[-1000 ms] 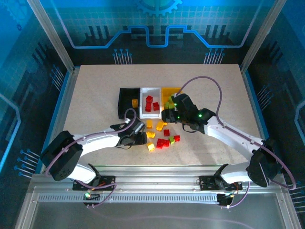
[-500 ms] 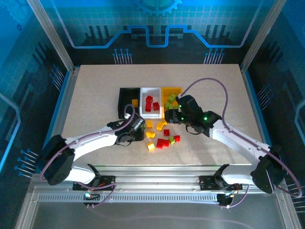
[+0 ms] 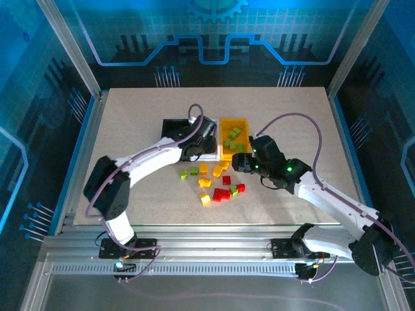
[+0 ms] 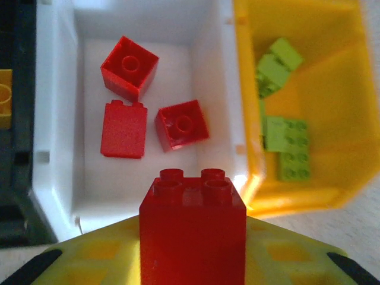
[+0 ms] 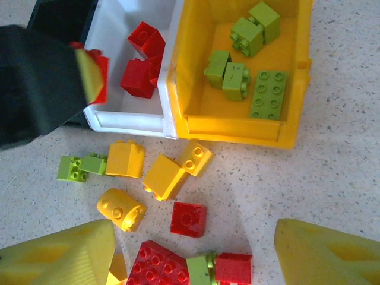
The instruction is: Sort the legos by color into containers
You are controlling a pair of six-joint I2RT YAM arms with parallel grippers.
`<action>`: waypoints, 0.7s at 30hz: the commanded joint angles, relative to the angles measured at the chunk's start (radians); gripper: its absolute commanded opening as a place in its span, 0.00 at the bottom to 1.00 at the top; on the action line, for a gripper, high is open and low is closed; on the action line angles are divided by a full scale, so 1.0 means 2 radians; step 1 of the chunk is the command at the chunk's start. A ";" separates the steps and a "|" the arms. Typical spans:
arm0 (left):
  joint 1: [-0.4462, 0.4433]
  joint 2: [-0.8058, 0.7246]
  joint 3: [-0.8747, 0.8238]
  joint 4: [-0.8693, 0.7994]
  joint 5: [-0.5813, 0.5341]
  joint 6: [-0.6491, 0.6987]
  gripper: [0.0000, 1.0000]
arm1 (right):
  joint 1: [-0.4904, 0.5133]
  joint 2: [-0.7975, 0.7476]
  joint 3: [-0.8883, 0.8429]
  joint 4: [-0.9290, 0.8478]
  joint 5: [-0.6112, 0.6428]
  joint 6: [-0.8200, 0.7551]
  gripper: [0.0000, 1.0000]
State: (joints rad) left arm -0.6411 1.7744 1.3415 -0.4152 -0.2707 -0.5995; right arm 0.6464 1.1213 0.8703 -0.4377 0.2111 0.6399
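Left gripper [image 4: 193, 261]: clamped on a red brick [image 4: 193, 222], studs up, pinched between its yellow fingers [image 4: 95, 261]
Where the left gripper is: hanging over the near end of the white bin, close to the side that meets the yellow bin
White bin [image 4: 59, 148]: middle of the row, with three red bricks [image 4: 181, 124] lying loose inside
Yellow bin [image 5: 237, 127]: right of the white one and touching it, several light green bricks [image 5: 268, 95] on its floor
Black bin [image 3: 172, 129]: left end of the row, one orange brick [image 4: 5, 107] just showing inside it
Right gripper [image 5: 193, 237]: jaws spread wide, nothing in them, hovering above the loose pile just in front of the bins
Loose bricks [image 5: 163, 177]: scattered on the table [image 3: 292, 116] in front of the white and yellow bins
Layout of the pile: orange ones nearest the bins, a green pair [image 5: 80, 167] off to the left, reds with one green among them nearer the arms
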 commanded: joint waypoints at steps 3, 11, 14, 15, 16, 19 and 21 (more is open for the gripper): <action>0.012 0.063 0.063 -0.031 -0.029 0.016 0.39 | -0.007 -0.022 -0.017 -0.018 0.008 0.012 0.73; 0.011 0.072 0.101 -0.036 -0.005 0.006 0.77 | -0.008 -0.014 -0.040 -0.020 -0.019 0.023 0.76; 0.008 0.041 0.097 -0.031 0.008 0.002 0.87 | -0.008 -0.004 -0.048 -0.020 -0.021 0.031 0.76; 0.006 0.030 0.093 -0.028 0.012 0.002 0.92 | -0.008 0.000 -0.049 -0.019 -0.022 0.032 0.75; 0.003 0.015 0.087 -0.023 0.018 0.001 0.98 | -0.008 0.004 -0.052 -0.019 -0.023 0.035 0.75; -0.013 -0.030 0.060 -0.009 0.030 0.001 0.99 | -0.006 0.021 -0.062 -0.015 -0.029 0.041 0.75; -0.025 -0.062 0.037 0.000 0.034 -0.001 0.99 | -0.005 0.032 -0.069 -0.011 -0.034 0.043 0.75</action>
State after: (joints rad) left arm -0.6533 1.7603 1.4586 -0.4496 -0.2440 -0.5999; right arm 0.6403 1.1622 0.7528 -0.4549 0.1635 0.6960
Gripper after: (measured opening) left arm 0.989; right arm 0.751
